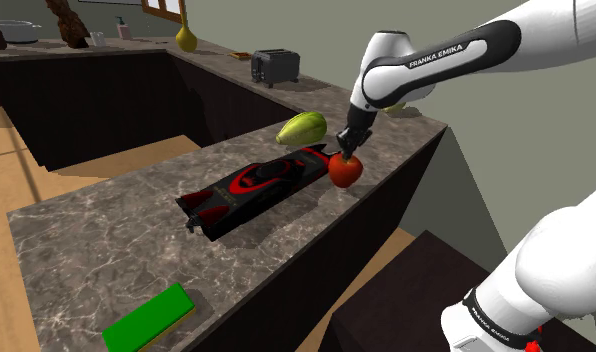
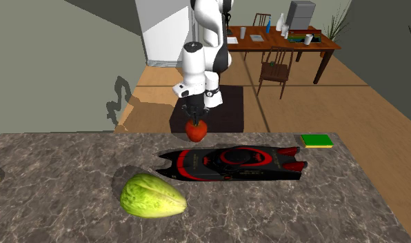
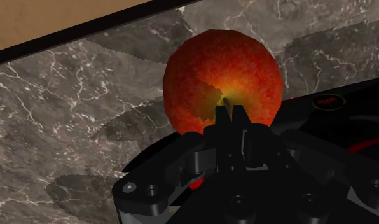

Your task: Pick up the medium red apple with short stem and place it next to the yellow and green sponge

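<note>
The red apple [image 1: 345, 171] hangs just above the marble counter [image 1: 106, 230] near its edge, beside one end of a long black and red model car [image 1: 256, 185]. My gripper [image 1: 349, 150] comes down onto the apple's top and is shut on it at the stem end. From the second exterior view the apple [image 2: 196, 129] hangs under the gripper [image 2: 195, 117] at the counter's far edge. The wrist view has the apple [image 3: 223, 70] right past the closed gripper [image 3: 231, 116]. The green and yellow sponge [image 1: 149, 318] lies at the counter's other end, beyond the car [image 2: 232, 163], where the sponge [image 2: 316, 141] is also visible.
A large green-yellow fruit [image 1: 301, 128] lies behind the car, seen closer as the fruit [image 2: 152, 197]. A toaster [image 1: 275, 66] stands on the far counter. A dining table with chairs [image 2: 280, 41] is in the room behind the arm.
</note>
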